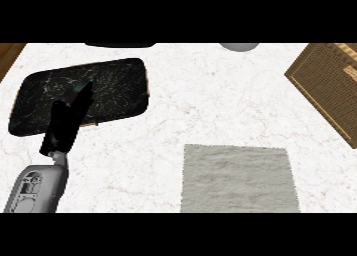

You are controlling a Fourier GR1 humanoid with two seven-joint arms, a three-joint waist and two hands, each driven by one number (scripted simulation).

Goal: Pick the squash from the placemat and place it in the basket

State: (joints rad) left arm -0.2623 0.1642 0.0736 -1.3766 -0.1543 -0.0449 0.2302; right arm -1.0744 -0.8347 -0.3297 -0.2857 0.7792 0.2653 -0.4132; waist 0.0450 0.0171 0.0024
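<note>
No squash shows anywhere in the head view. The grey, rough-textured placemat lies at the lower middle of the counter with nothing on it. The woven brown basket stands at the right edge; I see mostly its outer wall and cannot see inside. My left hand reaches up from the lower left, fingers straight and open, holding nothing, lying over the near edge of a dark board. It is well to the left of the placemat. My right hand is out of view.
A dark marbled board with rounded corners lies at the left. At the far edge sit a grey rounded object and a dark flat shape. A wooden surface borders the white marble counter at the upper left.
</note>
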